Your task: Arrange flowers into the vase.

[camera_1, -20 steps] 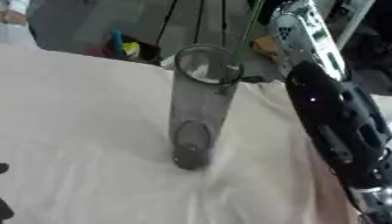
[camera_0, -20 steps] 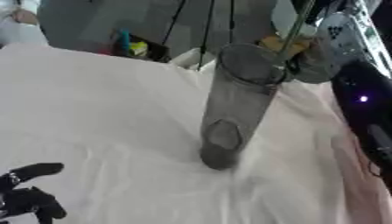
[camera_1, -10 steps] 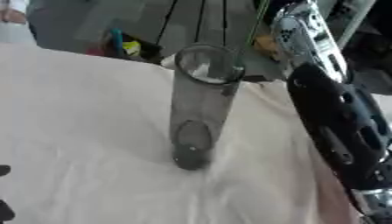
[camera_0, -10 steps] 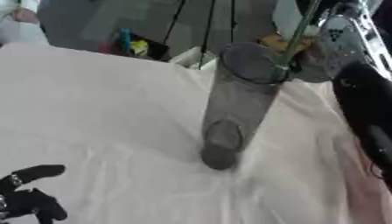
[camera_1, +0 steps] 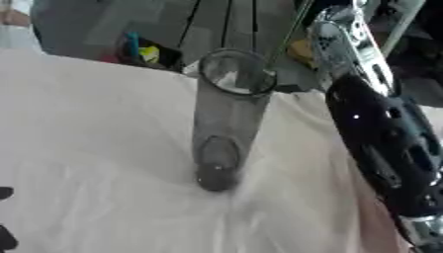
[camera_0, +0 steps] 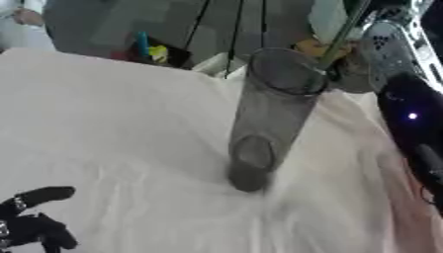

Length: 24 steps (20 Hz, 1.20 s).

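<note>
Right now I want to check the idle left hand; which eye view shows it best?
The left eye view: the left hand shows at the lower left corner over the white cloth, fingers spread and holding nothing. The right eye view catches only dark slivers of it at the left edge.

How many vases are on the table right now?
1: a tall clear cylindrical glass vase stands upright on the white cloth-covered table, right of its middle. A green stem leans at its rim. Nothing in view suggests another vase.
</note>
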{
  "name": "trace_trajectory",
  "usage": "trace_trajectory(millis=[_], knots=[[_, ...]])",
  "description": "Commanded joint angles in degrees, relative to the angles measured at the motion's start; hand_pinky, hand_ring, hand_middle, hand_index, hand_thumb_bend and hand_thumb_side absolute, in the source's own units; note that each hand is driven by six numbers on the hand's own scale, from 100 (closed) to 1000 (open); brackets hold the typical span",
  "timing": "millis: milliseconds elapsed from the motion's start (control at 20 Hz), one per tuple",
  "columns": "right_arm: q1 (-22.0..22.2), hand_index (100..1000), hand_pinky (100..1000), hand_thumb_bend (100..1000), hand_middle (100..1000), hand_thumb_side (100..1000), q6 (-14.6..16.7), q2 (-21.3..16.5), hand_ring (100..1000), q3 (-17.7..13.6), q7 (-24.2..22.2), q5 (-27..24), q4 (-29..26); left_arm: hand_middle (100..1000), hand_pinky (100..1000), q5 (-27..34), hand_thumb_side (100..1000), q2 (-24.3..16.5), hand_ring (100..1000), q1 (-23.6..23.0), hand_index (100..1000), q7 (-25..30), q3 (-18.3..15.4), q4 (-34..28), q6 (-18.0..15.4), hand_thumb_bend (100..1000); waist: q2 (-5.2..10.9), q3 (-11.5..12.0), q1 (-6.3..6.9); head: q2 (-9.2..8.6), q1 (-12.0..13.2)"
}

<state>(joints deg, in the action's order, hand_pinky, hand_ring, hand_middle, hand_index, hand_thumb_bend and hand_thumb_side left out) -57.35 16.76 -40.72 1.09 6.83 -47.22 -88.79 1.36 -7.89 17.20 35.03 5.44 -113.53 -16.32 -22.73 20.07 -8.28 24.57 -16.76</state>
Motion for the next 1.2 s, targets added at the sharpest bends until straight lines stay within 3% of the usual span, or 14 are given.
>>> trace_trajectory(millis=[50, 950, 1200], knots=[[-0.8, 100, 130, 100, 100, 972, 0.7, -2.1, 618, -0.6, 1.6, 0.0, -1.2, 873, 409, 0.0, 1000, 0.2, 594, 0.5, 760, 0.4, 0.4, -1.1, 0.0, 100, 0.39, -0.1, -0.17, -0.76, 0.0], [-2.1, 109, 150, 100, 100, 996, 2.5, 1.3, 631, 0.6, 3.9, 7.1, 0.9, 875, 411, 0.2, 1000, 0.3, 600, 0.7, 760, 1.2, 0.7, -1.1, 0.0, 100, 0.28, 0.6, -0.16, -1.76, -2.9], [-1.5, 145, 183, 100, 109, 981, 4.7, 1.3, 631, 0.6, 4.4, 9.7, -0.1, 876, 412, 0.3, 1000, 0.3, 602, 0.7, 760, 1.3, 0.6, -1.1, 0.0, 100, 0.32, 0.5, -0.16, -1.79, -2.9]])
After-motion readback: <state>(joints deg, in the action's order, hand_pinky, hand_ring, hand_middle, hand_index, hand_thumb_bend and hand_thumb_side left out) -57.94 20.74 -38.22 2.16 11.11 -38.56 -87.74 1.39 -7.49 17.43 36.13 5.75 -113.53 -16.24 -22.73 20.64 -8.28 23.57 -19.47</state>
